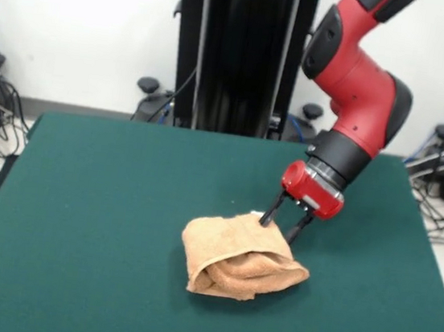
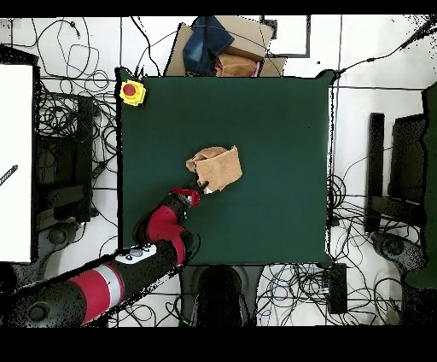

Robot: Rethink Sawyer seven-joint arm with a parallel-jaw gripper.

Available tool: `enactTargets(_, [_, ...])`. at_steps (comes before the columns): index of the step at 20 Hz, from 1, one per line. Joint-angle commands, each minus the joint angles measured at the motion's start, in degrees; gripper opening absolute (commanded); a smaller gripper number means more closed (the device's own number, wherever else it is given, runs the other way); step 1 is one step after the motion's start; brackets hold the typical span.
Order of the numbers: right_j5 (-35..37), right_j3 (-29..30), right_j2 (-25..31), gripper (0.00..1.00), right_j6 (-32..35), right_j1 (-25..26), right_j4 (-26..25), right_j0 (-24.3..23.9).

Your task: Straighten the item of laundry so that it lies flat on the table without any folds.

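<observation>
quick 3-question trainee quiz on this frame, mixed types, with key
1. True or false: the towel lies flat with no folds.
2. The gripper is: A) over bare table, far from the towel; B) at the towel's far edge in the front view; C) out of view.
3. Fill in: the yellow box at the table's corner carries a ___ button.

Key: 1 false, it is bunched and folded; 2 B; 3 red.

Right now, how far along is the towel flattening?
Nothing looks done yet: the towel sits bunched and folded over on itself near the middle of the table, with a rolled fold at its front. In hand: the gripper is down at the towel's far edge, fingers apart astride it; no firm grasp is visible. Left: unfolding it and spreading it flat.
</observation>
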Motion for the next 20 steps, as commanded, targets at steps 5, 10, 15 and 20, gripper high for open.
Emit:
enactTargets(5, [1.9,1.3,1.7,1.0,9.9,-1.5,3.5,0.8])
enactTargets(10, [2.0,2.0,0.5,1.0,8.9,-0.5,8.3,3.3])
enactTargets(15, [0.6,2.7,0.0,1.0,8.8,0.9,10.5,4.4])
enactTargets(20, [-0.1,3.6,-0.9,1.0,9.2,1.6,11.5,5.3])
